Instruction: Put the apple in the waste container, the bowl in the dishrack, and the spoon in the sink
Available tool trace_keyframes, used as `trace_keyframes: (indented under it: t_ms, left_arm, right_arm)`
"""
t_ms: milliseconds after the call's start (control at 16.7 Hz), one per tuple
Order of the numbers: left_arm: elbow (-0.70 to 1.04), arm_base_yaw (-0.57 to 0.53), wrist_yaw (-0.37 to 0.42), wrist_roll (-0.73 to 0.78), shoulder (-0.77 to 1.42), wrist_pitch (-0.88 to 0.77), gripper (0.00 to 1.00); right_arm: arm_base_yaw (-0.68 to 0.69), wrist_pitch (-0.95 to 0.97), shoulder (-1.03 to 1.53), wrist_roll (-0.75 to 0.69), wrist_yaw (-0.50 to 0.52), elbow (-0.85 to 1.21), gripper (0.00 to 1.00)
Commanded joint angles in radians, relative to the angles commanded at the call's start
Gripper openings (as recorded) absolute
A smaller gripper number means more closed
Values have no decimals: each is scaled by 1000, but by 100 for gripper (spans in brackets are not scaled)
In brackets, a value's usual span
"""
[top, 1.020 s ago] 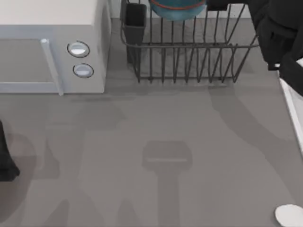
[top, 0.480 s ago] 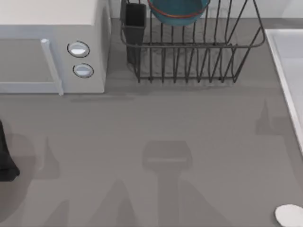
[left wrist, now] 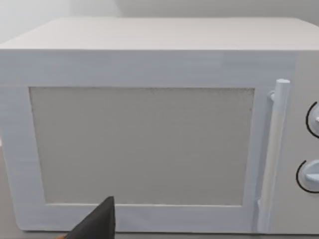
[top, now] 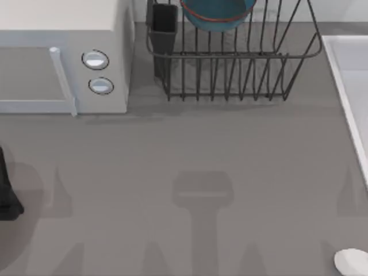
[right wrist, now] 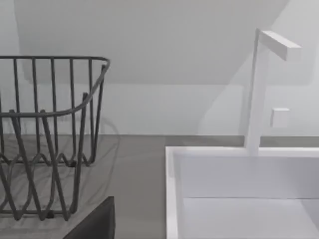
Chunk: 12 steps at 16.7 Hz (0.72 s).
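The blue bowl (top: 215,11) with its reddish rim sits in the dark wire dishrack (top: 230,56) at the back of the table. In the right wrist view the dishrack (right wrist: 55,58) stands beside the sink (right wrist: 172,189). The white spoon (top: 352,261) lies on the table at the front right corner, in front of the pale sink (top: 353,63). A dark tip of my right gripper (right wrist: 94,224) hangs near the table between rack and sink. My left gripper (left wrist: 99,221) faces the microwave, parked at the left. The apple and the waste container are out of view.
A white microwave (top: 63,57) with two round knobs fills the back left, and its door (left wrist: 149,144) is shut. The rack's dark cutlery cup (top: 165,26) stands next to it. A white tap (right wrist: 256,89) rises behind the sink. My left arm (top: 7,195) is at the left edge.
My right arm, which reached over the rack's right end a second ago, has left the top view. Its shadow has slid towards the front right. The bowl stays in the rack.
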Motion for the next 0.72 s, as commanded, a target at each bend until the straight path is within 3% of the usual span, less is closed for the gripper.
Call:
trace_keyframes:
  t_ms: [480, 720]
  left_arm:
    - [0, 0, 0, 0, 0, 0, 100]
    - [0, 0, 0, 0, 0, 0, 100]
  right_arm:
    - [-13, -12, -30, 2, -15, -25, 100]
    - [-16, -100, 69, -104, -16, 42, 100]
